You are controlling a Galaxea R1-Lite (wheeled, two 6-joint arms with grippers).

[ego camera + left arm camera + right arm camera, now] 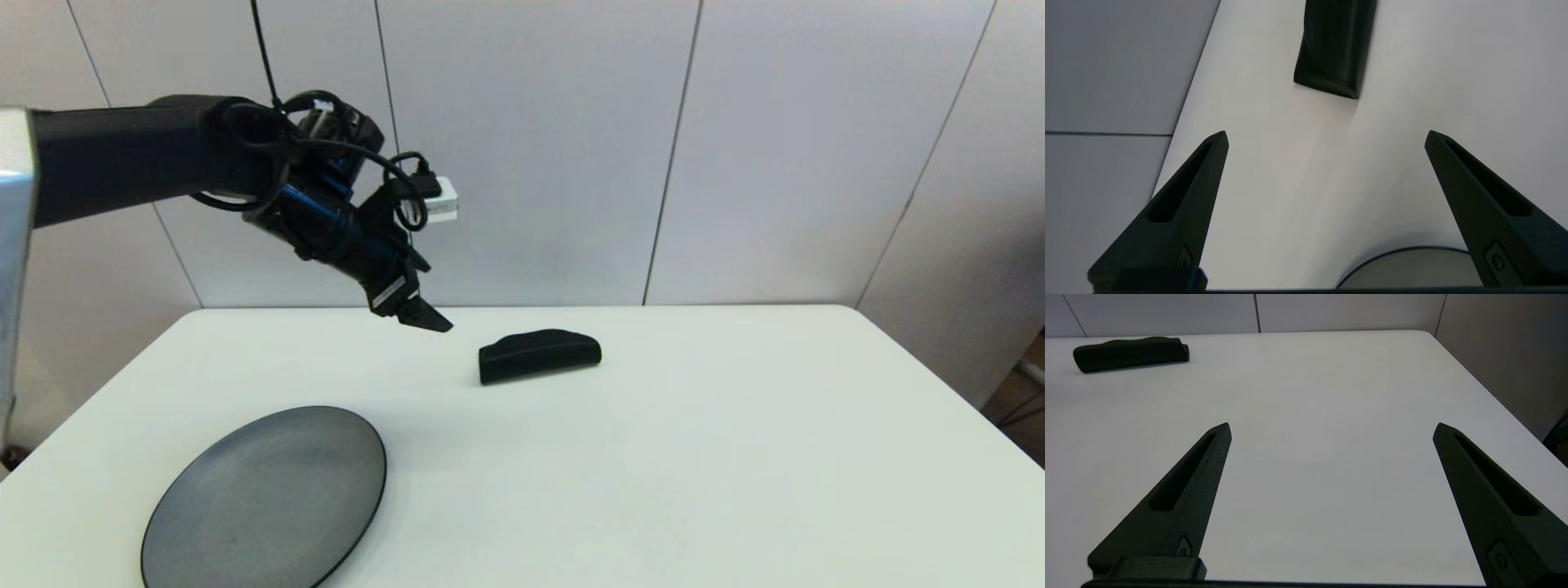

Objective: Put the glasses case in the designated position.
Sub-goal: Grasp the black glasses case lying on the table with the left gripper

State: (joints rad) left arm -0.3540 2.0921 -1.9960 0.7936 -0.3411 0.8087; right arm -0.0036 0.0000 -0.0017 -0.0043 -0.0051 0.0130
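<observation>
Black matte oblong glasses case (540,354) lies at your open left tool's (424,317) twelve o'clock; closing off-centre could skid it across the white surface (653,457).

Grey plate (269,498) cropped at bottom edge

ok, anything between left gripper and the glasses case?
Nothing: bare white table between the open left gripper and the glasses case, clearest in the left wrist view.

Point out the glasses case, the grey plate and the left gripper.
glasses case (539,354), head view, middle of its front side.
grey plate (269,498), head view, bare centre.
left gripper (1326,136), left wrist view, midway between fingertips.
</observation>
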